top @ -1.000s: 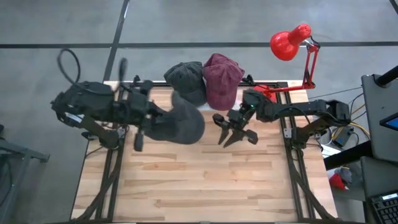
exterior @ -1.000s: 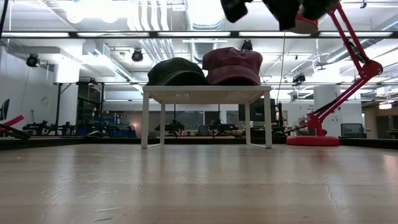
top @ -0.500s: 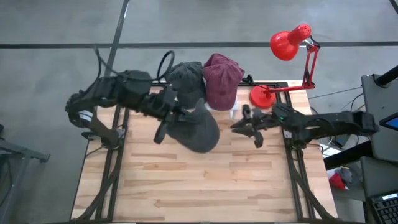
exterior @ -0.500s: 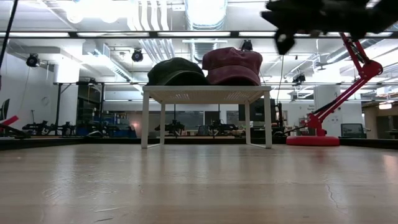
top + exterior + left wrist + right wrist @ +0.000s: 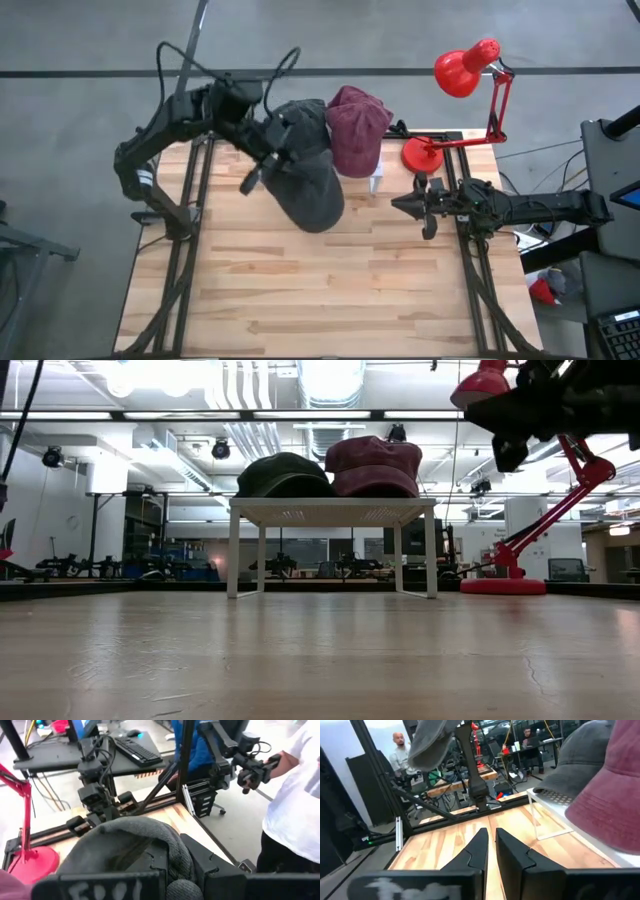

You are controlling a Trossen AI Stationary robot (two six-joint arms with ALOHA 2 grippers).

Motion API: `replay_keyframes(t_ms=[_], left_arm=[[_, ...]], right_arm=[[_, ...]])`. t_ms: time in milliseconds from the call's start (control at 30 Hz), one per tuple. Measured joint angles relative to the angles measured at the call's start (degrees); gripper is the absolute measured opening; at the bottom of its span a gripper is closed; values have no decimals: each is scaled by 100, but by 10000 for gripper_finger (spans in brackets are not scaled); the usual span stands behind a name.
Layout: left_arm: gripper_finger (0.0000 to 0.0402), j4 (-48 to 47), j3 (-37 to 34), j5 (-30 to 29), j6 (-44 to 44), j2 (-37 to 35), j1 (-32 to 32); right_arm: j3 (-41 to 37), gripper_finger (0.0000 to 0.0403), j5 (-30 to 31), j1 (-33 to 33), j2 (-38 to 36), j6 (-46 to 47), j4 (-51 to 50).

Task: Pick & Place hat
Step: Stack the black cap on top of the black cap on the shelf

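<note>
The left claw is clenched on a grey hat, holding it aloft at upper centre, clear of the wooden surface for carrying. The right claw, clenched and empty, waits at right centre.

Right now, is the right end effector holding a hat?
No, the right end effector is shut on nothing above bare wood; the dark grey fabric cap hangs from the left end effector.
</note>
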Motion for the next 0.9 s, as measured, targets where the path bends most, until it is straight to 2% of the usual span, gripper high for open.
replay_keyframes(t_ms=[400, 667, 900], left_arm=[[30, -551, 0, 2095, 1549, 330, 1833], [30, -1015, 0, 2400, 2312, 712, 2566], [30, -1488, 0, 2469, 2970, 1139, 2751]], right_arm=[[-61, 29, -17, 0, -22, -155, 10], [-110, 29, 37, -2, -20, -28, -44], [-117, 29, 811, -2, -20, 104, -714]])
